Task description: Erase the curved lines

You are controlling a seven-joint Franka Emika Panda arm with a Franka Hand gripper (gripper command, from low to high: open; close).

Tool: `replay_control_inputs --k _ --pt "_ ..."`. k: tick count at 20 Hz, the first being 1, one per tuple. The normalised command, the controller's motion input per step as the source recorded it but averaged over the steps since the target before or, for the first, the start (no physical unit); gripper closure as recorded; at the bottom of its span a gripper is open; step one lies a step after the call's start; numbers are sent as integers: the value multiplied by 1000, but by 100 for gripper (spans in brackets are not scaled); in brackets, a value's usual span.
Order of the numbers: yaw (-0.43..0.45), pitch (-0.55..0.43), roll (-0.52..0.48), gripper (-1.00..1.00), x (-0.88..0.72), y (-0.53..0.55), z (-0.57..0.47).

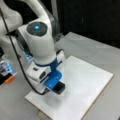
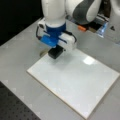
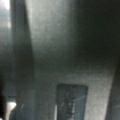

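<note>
Claw [image 2: 55,51] holds black eraser [image 2: 55,53] above white board [image 2: 80,82]; no squiggle visible.

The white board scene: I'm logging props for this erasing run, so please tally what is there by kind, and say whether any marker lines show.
White board: 1
Black eraser block, under the pincer at the board's corner: 1
Orange item off the board: 1
Curve lines visible on the board: 0
Total: 3
</note>
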Motion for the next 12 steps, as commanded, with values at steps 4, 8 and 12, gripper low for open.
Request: replay_control_inputs --k 4,8,12 --pt "256 171 -23 100 95 -387 100" --pt "201 164 -21 100 160 -320 37" --pt "163 141 -10 100 238 -234 -15"
